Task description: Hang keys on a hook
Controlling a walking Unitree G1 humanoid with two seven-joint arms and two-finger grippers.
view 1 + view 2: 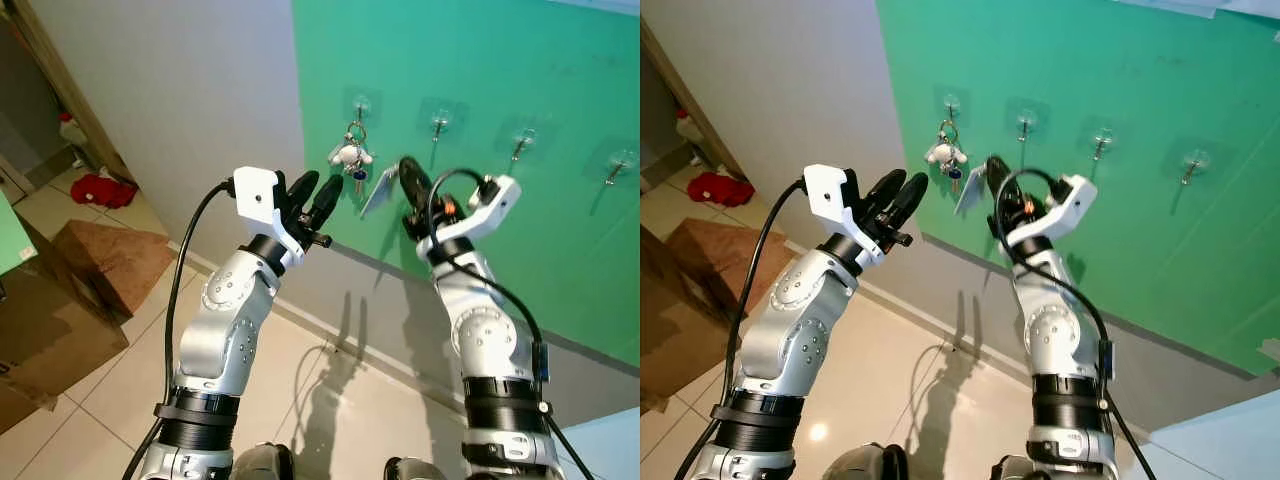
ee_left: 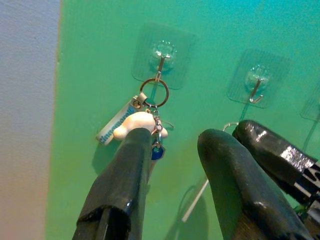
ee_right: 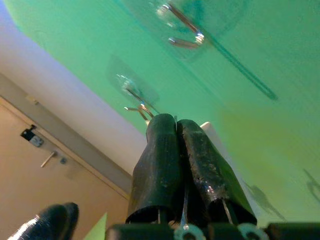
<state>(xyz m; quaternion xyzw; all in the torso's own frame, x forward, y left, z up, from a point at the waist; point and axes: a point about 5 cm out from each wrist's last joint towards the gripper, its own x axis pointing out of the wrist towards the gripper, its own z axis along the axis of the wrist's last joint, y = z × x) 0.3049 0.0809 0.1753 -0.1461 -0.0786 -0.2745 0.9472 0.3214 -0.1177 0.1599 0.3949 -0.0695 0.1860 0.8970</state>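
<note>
In the left eye view, one set of keys (image 1: 351,156) hangs on the leftmost hook (image 1: 360,105), upper centre; the right gripper (image 1: 412,190), clamped on another set (image 1: 379,191), should rise to the next hook (image 1: 438,124). In the left wrist view the left gripper (image 2: 175,145) is spread, empty.

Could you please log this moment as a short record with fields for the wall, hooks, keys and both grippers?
wall: green panel carrying four clear adhesive hooks in a row
first hook: holds a key bunch with a white charm
second hook: bare
left gripper: fingers open, raised just beside the hung key bunch
right gripper: fingers shut on a key set with a white tag, below the second hook
</note>
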